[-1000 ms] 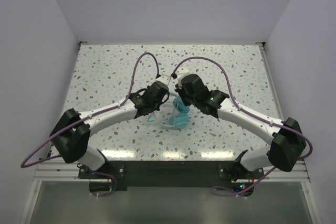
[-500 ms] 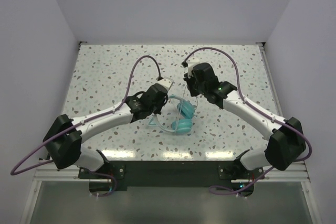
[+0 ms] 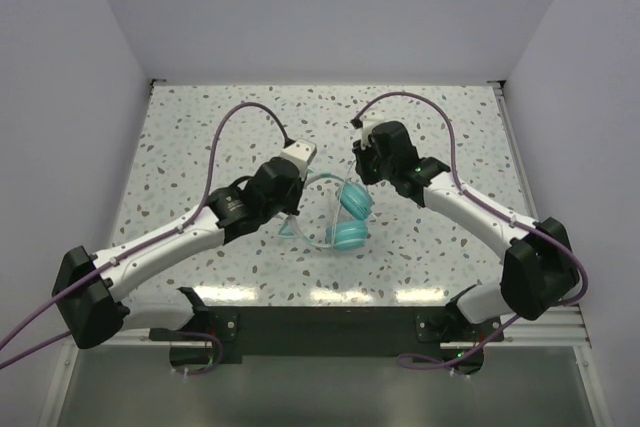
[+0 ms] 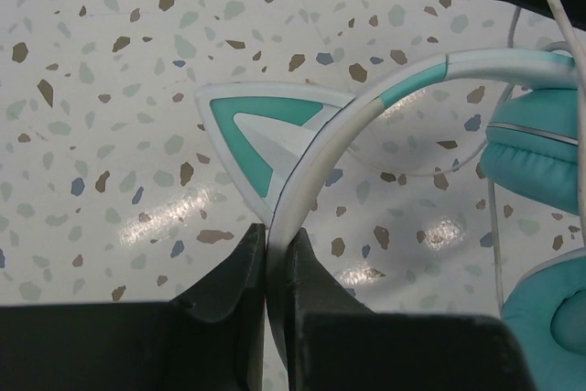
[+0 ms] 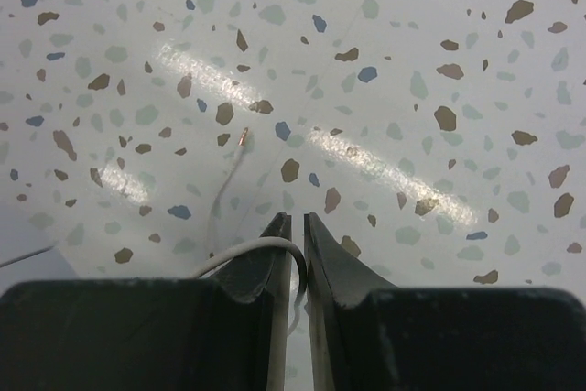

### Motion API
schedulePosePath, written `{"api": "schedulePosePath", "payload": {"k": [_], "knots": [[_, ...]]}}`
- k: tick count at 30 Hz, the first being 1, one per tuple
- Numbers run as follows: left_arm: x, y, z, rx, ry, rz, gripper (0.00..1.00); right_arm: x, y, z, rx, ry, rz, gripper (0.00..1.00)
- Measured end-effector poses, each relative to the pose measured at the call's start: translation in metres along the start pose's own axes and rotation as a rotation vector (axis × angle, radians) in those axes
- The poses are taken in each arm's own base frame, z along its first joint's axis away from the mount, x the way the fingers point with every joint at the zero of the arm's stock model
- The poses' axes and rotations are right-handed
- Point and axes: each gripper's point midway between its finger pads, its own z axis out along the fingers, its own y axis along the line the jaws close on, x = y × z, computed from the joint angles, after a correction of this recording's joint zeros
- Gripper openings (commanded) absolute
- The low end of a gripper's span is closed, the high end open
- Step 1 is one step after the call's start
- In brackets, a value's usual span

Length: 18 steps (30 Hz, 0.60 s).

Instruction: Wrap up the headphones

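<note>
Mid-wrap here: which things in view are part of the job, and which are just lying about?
Part of the job:
- headphones, clamped in the left gripper
- thin cable, pinched in the right gripper

Just there:
- speckled table
- purple robot cables

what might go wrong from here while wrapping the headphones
1. The right gripper pinches the thin cable only at its fingertips, so it may slip out during winding.
2. The left gripper clamps just a narrow stretch of the headband beside the cat ear; a cable tug might twist the headphones loose.
3. The free end of the cable is unheld and could snag.
</note>
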Motion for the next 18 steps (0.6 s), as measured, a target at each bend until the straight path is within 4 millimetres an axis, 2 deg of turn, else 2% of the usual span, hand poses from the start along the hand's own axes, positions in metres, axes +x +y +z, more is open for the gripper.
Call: {"api": "schedulePosePath", "payload": {"k": [5,12,18], "knots": [[-0.011,0.002,-0.016,0.005,-0.025,-0.031,0.00,-0.002,0.012,0.007,-0.084,-0.046,0.040,0.16],[-0.055,0.004,-0.056,0.032,-0.136,-0.101,0.00,0.002,0.042,0.012,-0.254,-0.119,0.113,0.17],[-0.084,0.007,-0.076,0.028,-0.205,-0.152,0.00,-0.020,0.062,0.010,-0.371,-0.215,0.191,0.18]]}}
